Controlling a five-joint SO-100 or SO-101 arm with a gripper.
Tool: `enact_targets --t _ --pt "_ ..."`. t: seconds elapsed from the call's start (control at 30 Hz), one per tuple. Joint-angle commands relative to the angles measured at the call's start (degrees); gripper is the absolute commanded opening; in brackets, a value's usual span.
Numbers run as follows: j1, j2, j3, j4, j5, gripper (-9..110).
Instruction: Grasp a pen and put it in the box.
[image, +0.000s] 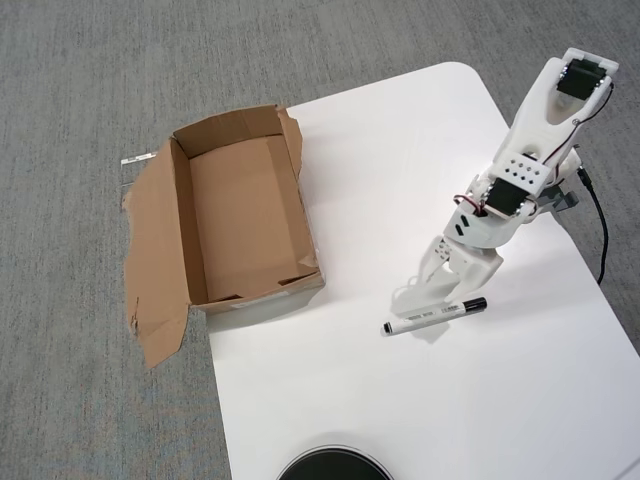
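On the white table (400, 160), nothing is picked up yet.
The box (240, 215) sits empty at the left edge; the gripper (425, 298) hovers just above the pen (433, 315), jaw state unclear; grasp and transfer both remain.

dark print on pen (434, 315), unreadable

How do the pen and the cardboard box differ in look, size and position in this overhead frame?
The pen is slim and white with a black cap; the box is brown cardboard with ragged flaps. The pen is far smaller than the box. The pen lies fully on the white table, right beside the end effector; the box sits at the table's left edge, partly overhanging the grey carpet. The box is empty.
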Motion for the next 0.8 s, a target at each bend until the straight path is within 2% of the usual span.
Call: enact_targets --t 0.0,0.77 --pt "0.0 -0.5 -1.0 -0.8 0.3 17" --pt "-7.8 -2.4 -3.2 -1.0 0.4 17"
